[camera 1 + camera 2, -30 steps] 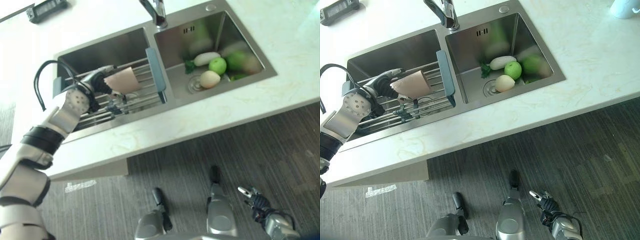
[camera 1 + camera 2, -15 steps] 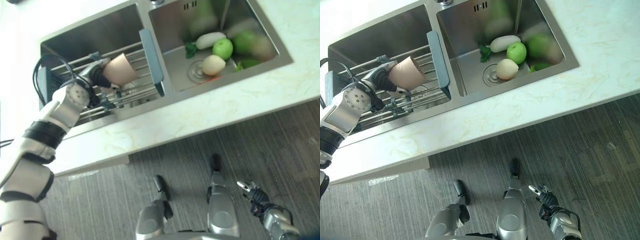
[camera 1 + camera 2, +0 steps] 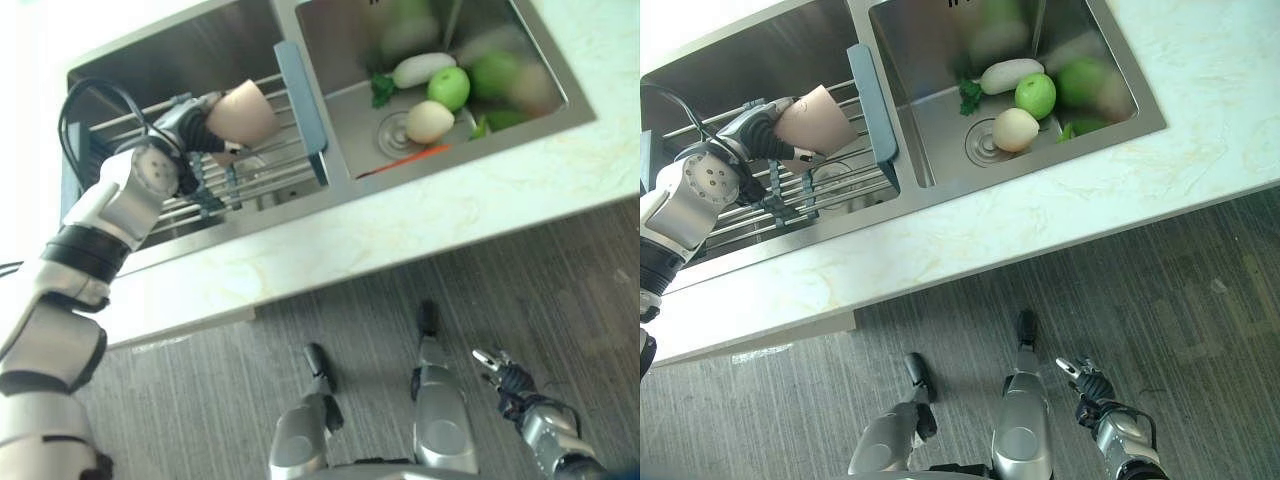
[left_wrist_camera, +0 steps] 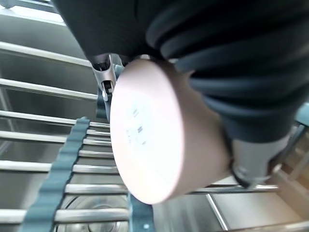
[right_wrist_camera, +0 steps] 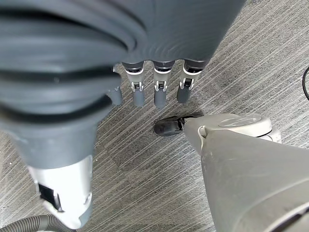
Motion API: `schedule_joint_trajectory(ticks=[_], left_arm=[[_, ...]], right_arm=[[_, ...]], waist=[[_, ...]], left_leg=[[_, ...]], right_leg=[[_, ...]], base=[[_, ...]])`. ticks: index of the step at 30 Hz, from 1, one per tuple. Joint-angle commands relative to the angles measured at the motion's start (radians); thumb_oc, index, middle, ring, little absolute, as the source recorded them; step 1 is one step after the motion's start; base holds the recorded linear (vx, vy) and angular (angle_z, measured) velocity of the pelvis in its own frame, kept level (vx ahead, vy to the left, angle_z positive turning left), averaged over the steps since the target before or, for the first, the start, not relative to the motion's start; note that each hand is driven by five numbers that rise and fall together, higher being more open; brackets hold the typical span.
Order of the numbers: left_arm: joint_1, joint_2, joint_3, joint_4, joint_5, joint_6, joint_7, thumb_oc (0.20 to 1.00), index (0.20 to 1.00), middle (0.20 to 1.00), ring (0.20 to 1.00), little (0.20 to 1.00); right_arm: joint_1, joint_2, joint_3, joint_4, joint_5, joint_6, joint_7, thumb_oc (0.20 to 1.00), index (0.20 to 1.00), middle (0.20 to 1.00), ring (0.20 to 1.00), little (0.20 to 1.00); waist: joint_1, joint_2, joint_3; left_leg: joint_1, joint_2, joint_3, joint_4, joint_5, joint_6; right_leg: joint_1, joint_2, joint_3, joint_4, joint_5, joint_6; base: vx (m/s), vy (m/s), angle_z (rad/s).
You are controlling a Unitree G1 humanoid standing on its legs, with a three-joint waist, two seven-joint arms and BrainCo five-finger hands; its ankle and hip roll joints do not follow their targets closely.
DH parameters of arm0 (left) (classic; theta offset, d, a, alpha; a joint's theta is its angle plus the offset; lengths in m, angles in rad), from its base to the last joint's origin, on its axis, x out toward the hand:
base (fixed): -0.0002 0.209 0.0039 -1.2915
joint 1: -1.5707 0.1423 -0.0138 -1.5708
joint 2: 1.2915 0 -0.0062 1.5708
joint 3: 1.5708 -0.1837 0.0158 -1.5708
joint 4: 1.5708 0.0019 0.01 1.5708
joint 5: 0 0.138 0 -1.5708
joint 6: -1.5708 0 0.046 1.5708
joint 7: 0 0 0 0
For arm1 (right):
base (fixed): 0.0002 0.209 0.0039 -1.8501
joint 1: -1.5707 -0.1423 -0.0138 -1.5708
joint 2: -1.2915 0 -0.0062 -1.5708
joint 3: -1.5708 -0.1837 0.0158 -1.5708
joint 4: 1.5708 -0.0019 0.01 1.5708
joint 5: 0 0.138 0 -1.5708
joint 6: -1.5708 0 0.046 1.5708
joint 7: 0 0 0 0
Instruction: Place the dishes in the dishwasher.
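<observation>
Cup [image 3: 243, 112] on rack [image 3: 262, 172] being grasped by left robot hand [image 3: 192, 128]; vegetables [image 3: 440, 86] in right basin [image 3: 345, 120]

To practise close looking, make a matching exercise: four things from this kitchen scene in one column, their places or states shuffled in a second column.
Things:
1. pink cup
2. green apple
3. rack
4. right hand

Places or states:
A. lying across the left basin
B. low over the floor, fingers straight
C. being grasped by the left hand
D. in the right basin, by the drain

Pairs: 1-C, 2-D, 3-A, 4-B
</observation>
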Motion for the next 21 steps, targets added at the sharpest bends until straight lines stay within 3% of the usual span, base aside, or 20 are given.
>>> schedule_joint_trajectory(ticks=[1, 3, 6, 8, 11, 14, 21], left_arm=[[0.035, 0.048, -0.009, 0.056, 0.047, 0.022, -0.084, 0.200, 0.200, 0.200, 0.200, 0.200], [0.056, 0.050, -0.003, 0.036, 0.024, -0.025, -0.053, 0.200, 0.200, 0.200, 0.200, 0.200], [0.119, 0.032, 0.069, -0.035, -0.007, -0.175, 0.098, 0.200, 0.200, 0.200, 0.200, 0.200], [0.149, 0.030, 0.120, -0.099, -0.018, -0.217, 0.164, 0.200, 0.200, 0.200, 0.200, 0.200], [0.202, 0.027, 0.186, -0.176, -0.008, -0.233, 0.232, 0.200, 0.200, 0.200, 0.200, 0.200], [0.423, 0.002, 0.421, -0.366, 0.120, -0.292, 0.438, 0.200, 0.200, 0.200, 0.200, 0.200], [0.560, -0.033, 0.579, -0.466, 0.122, -0.362, 0.606, 0.200, 0.200, 0.200, 0.200, 0.200]], right_arm=[[-0.002, 0.022, 0.000, -0.015, 0.029, -0.021, -0.005, 1.000, 1.000, 1.000, 1.000, 1.000], [-0.004, 0.025, 0.000, -0.004, 0.037, -0.027, -0.008, 1.000, 1.000, 1.000, 1.000, 1.000], [0.029, 0.049, -0.012, 0.003, 0.039, -0.034, -0.029, 1.000, 1.000, 1.000, 1.000, 1.000], [0.051, 0.061, -0.023, 0.007, 0.030, -0.029, -0.044, 1.000, 1.000, 1.000, 1.000, 1.000], [0.078, 0.078, -0.043, 0.018, 0.019, -0.027, -0.059, 1.000, 1.000, 1.000, 1.000, 1.000], [0.153, 0.130, -0.106, 0.054, -0.019, -0.016, -0.084, 1.000, 1.000, 1.000, 1.000, 1.000], [0.199, 0.168, -0.132, 0.071, -0.079, -0.008, -0.090, 1.000, 1.000, 1.000, 1.000, 1.000]], waist=[[-0.012, -0.055, -0.001], [-0.007, -0.052, -0.012], [0.002, -0.054, -0.056], [0.008, -0.054, -0.078], [0.017, -0.055, -0.102], [0.049, -0.053, -0.188], [0.075, -0.050, -0.258]], left_leg=[[-0.039, -0.040, 0.044, 0.141, -0.106, 0.027], [-0.029, -0.043, 0.040, 0.130, -0.104, 0.028], [0.018, -0.048, 0.045, 0.119, -0.114, 0.034], [0.040, -0.045, 0.052, 0.113, -0.113, 0.033], [0.061, -0.043, 0.055, 0.108, -0.112, 0.032], [0.125, -0.048, 0.048, 0.085, -0.114, 0.036], [0.170, -0.053, 0.028, 0.068, -0.120, 0.039]], right_leg=[[0.000, -0.015, -0.003, 0.078, -0.091, 0.068], [0.011, -0.013, -0.005, 0.074, -0.093, 0.068], [0.071, -0.010, -0.019, 0.064, -0.108, 0.064], [0.098, -0.012, -0.030, 0.060, -0.112, 0.063], [0.129, -0.012, -0.042, 0.055, -0.117, 0.061], [0.223, -0.013, -0.079, 0.041, -0.137, 0.057], [0.291, -0.008, -0.098, 0.036, -0.165, 0.051]], base=[[0.00, 0.000, 0.00], [0.00, 0.000, 0.00], [0.01, 0.000, -0.01], [0.02, 0.004, -0.01], [0.04, 0.004, 0.04], [0.17, 0.043, 0.03], [0.06, 0.022, 0.06]])
